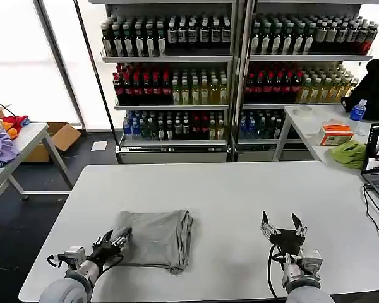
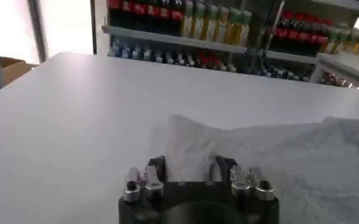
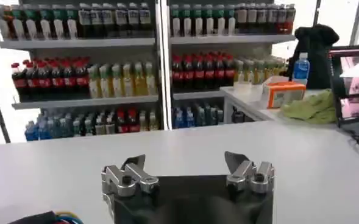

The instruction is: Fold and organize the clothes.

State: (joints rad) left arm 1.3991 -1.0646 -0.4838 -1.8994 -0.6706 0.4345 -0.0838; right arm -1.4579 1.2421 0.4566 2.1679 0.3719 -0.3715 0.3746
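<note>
Your left pincer [image 1: 121,237] appears clenched on the near-left edge of the folded grey shirt [image 1: 156,238] on the worktop [image 1: 240,189]; your right pincer [image 1: 283,222] hovers released, well apart.

White desk [image 1: 227,189], folded light grey shirt [image 1: 156,238] near its front edge toward the left corner, left gripper [image 1: 121,237] at the shirt's left edge, right gripper [image 1: 282,225] jaws apart over bare desk toward the front right
</note>
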